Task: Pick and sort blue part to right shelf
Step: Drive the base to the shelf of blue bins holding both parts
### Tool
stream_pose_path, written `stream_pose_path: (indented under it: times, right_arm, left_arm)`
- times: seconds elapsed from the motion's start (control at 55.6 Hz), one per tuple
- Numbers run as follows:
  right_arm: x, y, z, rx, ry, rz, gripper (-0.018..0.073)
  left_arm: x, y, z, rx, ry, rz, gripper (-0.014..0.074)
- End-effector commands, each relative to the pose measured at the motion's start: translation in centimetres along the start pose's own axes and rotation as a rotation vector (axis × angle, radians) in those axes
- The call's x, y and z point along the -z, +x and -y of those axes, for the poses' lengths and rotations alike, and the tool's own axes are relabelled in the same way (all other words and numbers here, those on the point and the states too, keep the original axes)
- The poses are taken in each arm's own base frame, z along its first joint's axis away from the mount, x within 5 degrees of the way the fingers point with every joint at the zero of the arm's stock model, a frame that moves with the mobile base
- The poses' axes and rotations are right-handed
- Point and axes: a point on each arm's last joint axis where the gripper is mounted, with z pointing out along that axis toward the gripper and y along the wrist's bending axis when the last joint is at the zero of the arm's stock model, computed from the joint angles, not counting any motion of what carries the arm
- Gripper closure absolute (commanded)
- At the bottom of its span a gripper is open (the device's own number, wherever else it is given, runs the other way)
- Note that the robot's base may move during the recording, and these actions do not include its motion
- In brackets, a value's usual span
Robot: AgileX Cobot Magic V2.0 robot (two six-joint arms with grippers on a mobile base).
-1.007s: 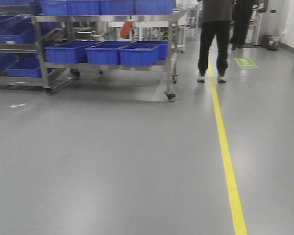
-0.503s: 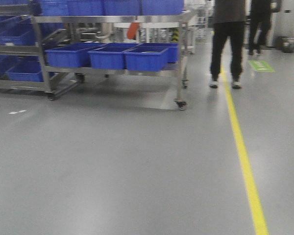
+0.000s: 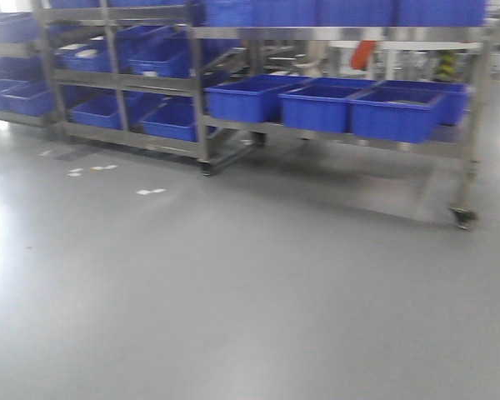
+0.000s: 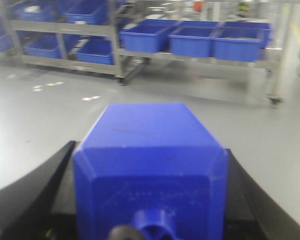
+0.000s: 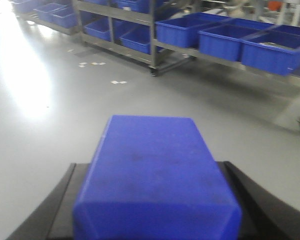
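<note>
A glossy grey floor (image 3: pixel 233 300) filled the lower part of the front view, with a few small white marks (image 3: pixel 150 192) scattered on it toward the left. Beyond the floor stood the right shelf (image 3: pixel 342 34), a grey steel-framed rack on casters, one caster (image 3: pixel 462 217) visible at its right front corner. Three large blue bins (image 3: pixel 317 108) sat side by side on its lower level, touching one another, and more blue bins lined the level above. Something orange (image 3: pixel 362 52) showed behind the frame, too blurred to identify. To the left, just beside this shelf, a neighbouring rack (image 3: pixel 133 139) carried further blue bins on tilted levels. Neither arm appeared in the front view. In the left wrist view the left gripper (image 4: pixel 149 147) was clamped on a blue part (image 4: pixel 150 170), a blocky piece with bevelled corners and a round boss on the face nearest the camera; the black fingers (image 4: pixel 40 190) pressed against its two sides. In the right wrist view the right gripper (image 5: pixel 149 164) likewise gripped a second blue part (image 5: pixel 155 185), a plain rectangular block, with a black finger on either side of it. Both parts were held above the bare floor, well apart from the shelf, whose bins lay across the background of each wrist view.
</note>
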Motion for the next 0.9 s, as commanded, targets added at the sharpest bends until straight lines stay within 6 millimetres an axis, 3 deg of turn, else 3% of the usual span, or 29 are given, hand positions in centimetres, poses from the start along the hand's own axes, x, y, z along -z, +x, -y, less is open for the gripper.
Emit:
stream_pose_path:
  times: [0.0,0.881]
  right_arm:
    - [0.15,-1.75,-0.12,0.021,-0.007,0.103,0.0354]
    - [0.15,-1.75,-0.12,0.021,-0.007,0.103,0.0354]
  left_arm:
    - [0.90,-1.30,0.00,0.009,0.015,0.130,0.0316]
    - [0.90,-1.31,-0.01,0.007,0.012,0.130,0.0316]
